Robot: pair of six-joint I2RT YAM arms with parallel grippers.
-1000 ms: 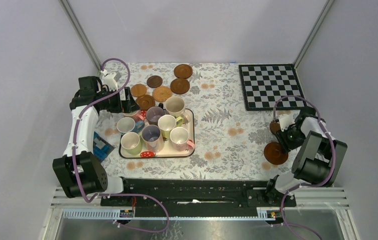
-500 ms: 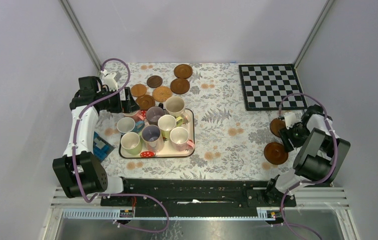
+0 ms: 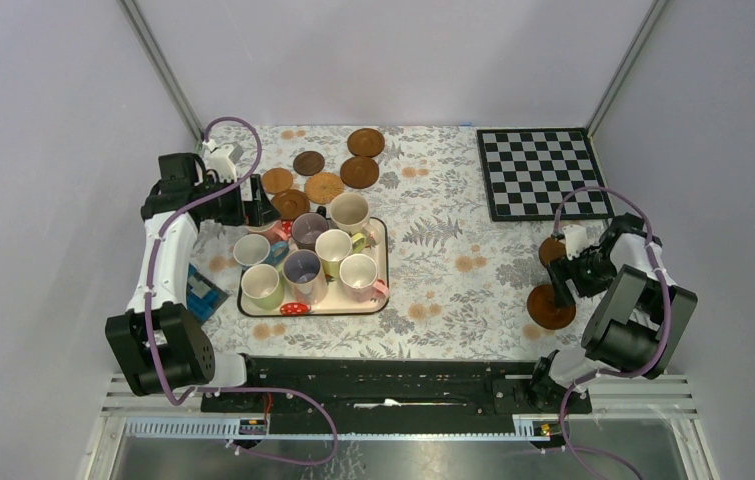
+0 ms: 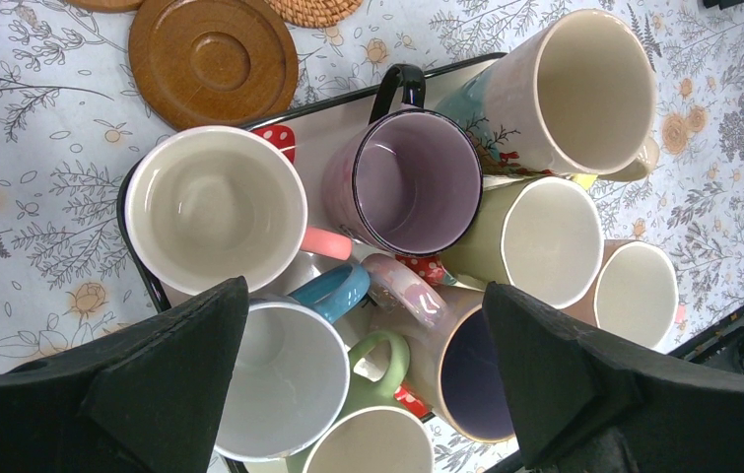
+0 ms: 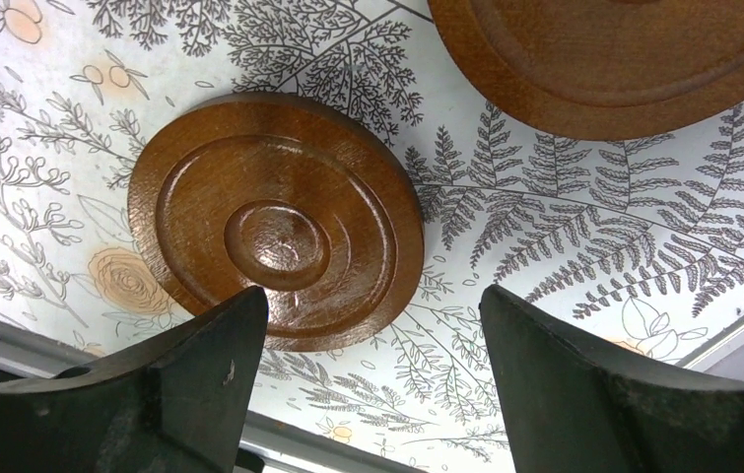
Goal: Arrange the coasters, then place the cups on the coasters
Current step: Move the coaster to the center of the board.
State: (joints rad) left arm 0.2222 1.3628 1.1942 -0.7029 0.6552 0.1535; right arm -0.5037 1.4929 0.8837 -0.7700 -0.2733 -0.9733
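Several cups (image 3: 334,251) crowd the strawberry-print tray (image 3: 385,262). My left gripper (image 3: 258,212) hangs open above its back left corner. In the left wrist view its jaws (image 4: 366,291) stand wide over a blue-handled white cup (image 4: 284,379), beside a cream cup (image 4: 215,207) and a purple cup (image 4: 417,182). Several coasters (image 3: 359,172) lie behind the tray. Two dark coasters lie at the right, one (image 3: 551,307) near and one (image 3: 552,249) farther back. My right gripper (image 3: 564,272) hovers open between them, holding nothing. In the right wrist view one coaster (image 5: 277,222) lies flat just beyond the fingertips (image 5: 235,335).
A checkerboard mat (image 3: 543,172) lies at the back right. A blue packet (image 3: 203,292) sits left of the tray. A tall patterned cup (image 4: 584,89) stands at the tray's back edge. The table's near edge runs close under my right gripper.
My right gripper's jaws have spread wider, and the wrist has shifted slightly beside the two right coasters. The left arm, cups and tray have not moved.
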